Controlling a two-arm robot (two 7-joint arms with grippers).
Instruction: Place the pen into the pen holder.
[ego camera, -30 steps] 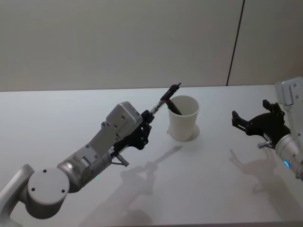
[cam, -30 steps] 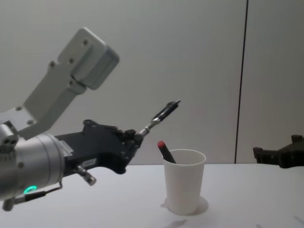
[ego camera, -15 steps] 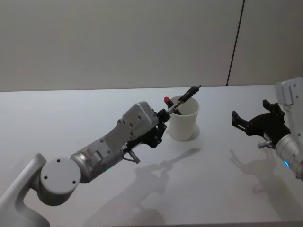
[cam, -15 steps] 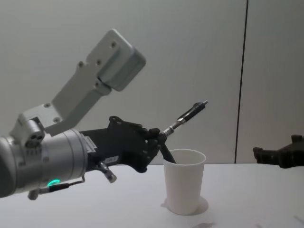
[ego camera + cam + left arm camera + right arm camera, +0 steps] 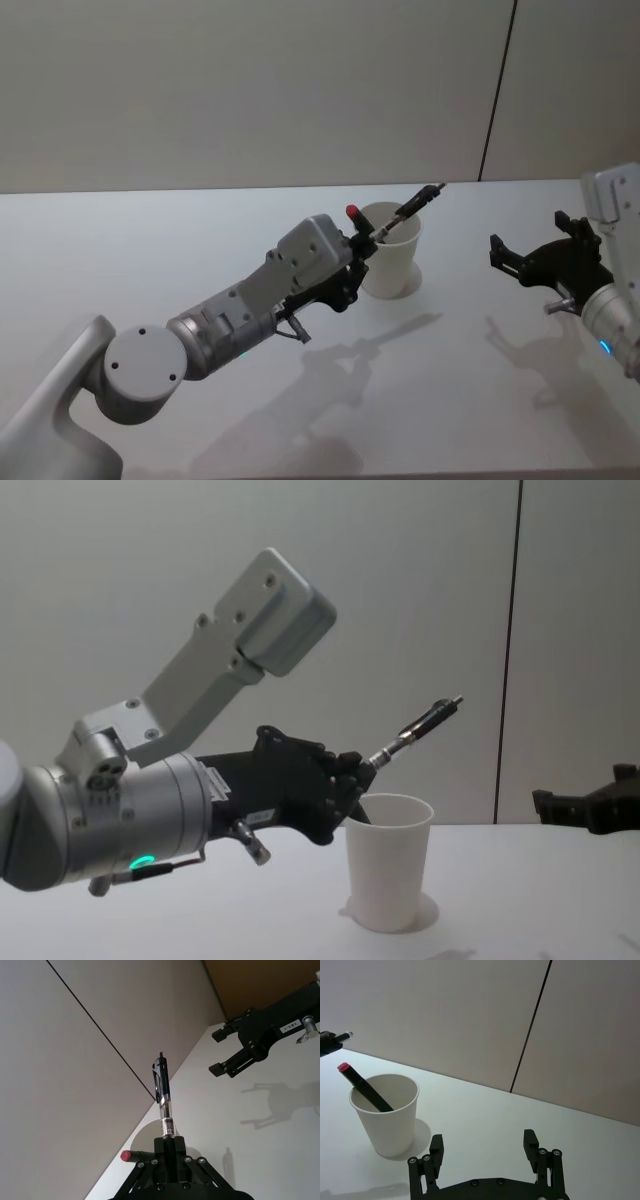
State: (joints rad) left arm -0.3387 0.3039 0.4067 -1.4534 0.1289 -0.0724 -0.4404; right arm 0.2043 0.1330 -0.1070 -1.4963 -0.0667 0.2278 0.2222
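As I watch, white table [image 5: 150, 250], grey wall [image 5: 250, 90], pen [image 5: 366, 1088] in pen holder [image 5: 393, 265] near far edge, left gripper [image 5: 368, 238] clamping ballpoint [image 5: 412, 205], right gripper [image 5: 483, 1142] spread.

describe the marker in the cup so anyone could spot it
On the table stands a white paper cup. Leaning inside it is a black marker with a red tip above the rim, unlike the clear-barrelled pen in the left gripper.

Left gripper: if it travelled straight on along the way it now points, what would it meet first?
Probably nothing close: the left gripper, shut on a slim pen, aims upward over the paper cup; its underside might graze the rim, depth unclear.
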